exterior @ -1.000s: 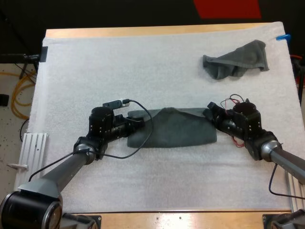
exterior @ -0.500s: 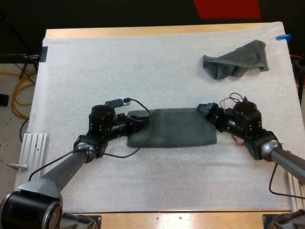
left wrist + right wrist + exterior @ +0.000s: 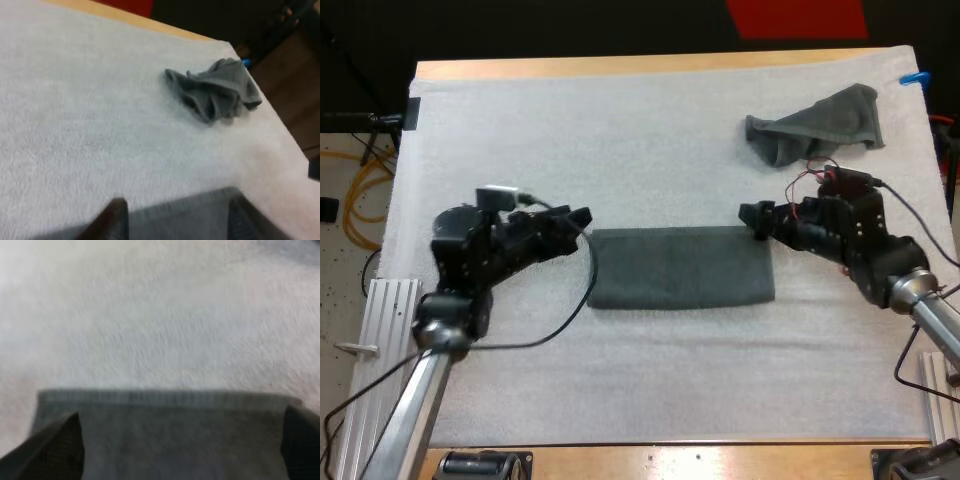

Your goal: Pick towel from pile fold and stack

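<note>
A folded towel is observed lying flat near the middle of the white mat. It forms a neat dark grey-green rectangle with its long sides running left to right. A crumpled towel is found near the mat's far right corner, well apart from the folded one. The wooden table is seen as a strip beyond the mat's far edge.

The left gripper is located just beside the folded towel's far left corner. In the left wrist view its fingers are shown standing well apart, with the folded towel's edge lying between and below them. Nothing is gripped. The crumpled towel is seen farther off in that view, across bare mat.

The right gripper is located at the folded towel's far right corner. In the right wrist view its fingers are spread wide, one over each end of the visible towel edge. The cloth lies flat beneath them with no pinch raised, and nothing is held. Whether the fingertips touch the cloth cannot be determined.
</note>
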You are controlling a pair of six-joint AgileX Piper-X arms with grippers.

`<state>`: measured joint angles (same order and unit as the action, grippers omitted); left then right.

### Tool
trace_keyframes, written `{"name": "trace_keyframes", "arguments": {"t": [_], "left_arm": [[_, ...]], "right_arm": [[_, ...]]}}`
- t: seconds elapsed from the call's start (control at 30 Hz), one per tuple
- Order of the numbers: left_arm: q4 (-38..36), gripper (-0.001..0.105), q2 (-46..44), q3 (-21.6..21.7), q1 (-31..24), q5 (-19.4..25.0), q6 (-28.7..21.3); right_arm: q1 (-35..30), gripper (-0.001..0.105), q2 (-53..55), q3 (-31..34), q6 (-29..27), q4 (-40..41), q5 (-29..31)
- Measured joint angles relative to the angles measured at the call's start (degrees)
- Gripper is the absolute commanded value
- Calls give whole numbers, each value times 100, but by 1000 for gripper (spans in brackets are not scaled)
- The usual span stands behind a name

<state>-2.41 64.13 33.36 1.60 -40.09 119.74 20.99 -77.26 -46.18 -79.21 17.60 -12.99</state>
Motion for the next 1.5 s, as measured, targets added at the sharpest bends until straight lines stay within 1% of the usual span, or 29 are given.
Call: {"name": "trace_keyframes", "arguments": {"t": [0.1, 0.13, 0.2, 0.37, 0.47, 0.57, 0.63, 0.7, 0.77, 0.83, 0.9, 0.97, 1.07, 1.23, 1.3, 1.5], "left_arm": [[-748, 67, -693, 0, -37, 47, -231], [-983, 69, -909, 0, -37, 76, -303], [-1542, 69, -1375, 11, -37, 82, -350], [-2909, 69, -2375, 49, -37, 82, -401], [-3561, 69, -2818, 61, -37, 82, -401], [-4213, 69, -3129, 62, -37, 103, -401], [-4569, 69, -3237, 62, -37, 107, -401], [-4811, 69, -3243, 62, -37, 107, -421], [-4927, 69, -3243, 62, -37, 86, -483], [-4999, 69, -3243, 62, -37, 69, -520], [-5008, 69, -3243, 62, -37, 20, -532], [-5019, 69, -3243, 62, -37, -18, -532], [-5019, 69, -3243, 62, -37, -40, -532], [-5019, 69, -3243, 62, -37, -104, -532], [-5019, 69, -3243, 62, -37, -145, -532], [-5019, 69, -3243, 62, -37, -170, -532]], "right_arm": [[-7, 78, 260, -177, -304, 783, 127], [-7, 78, 360, -219, -385, 1025, 206], [-7, 78, 562, -254, -512, 1389, 328], [-7, 78, 1137, -255, -538, 2227, 445], [-7, 78, 1375, -264, -528, 2728, 518], [-7, 78, 1434, -262, -522, 2995, 518], [-7, 78, 1405, -228, -571, 2967, 518], [-22, 78, 1317, -149, -645, 2738, 518], [-98, 78, 1125, -106, -653, 2440, 518], [-277, 78, 774, -107, -642, 2192, 367], [-554, 78, 361, -107, -591, 1976, 13], [-824, 78, -82, -107, -564, 1802, -497], [-1130, 78, -741, -107, -566, 1575, -1104], [-1269, 78, -1619, -107, -455, 1089, -2097], [-1237, 78, -1828, -92, -361, 895, -2344], [-1005, 78, -2055, -151, -222, 595, -2666]]}}
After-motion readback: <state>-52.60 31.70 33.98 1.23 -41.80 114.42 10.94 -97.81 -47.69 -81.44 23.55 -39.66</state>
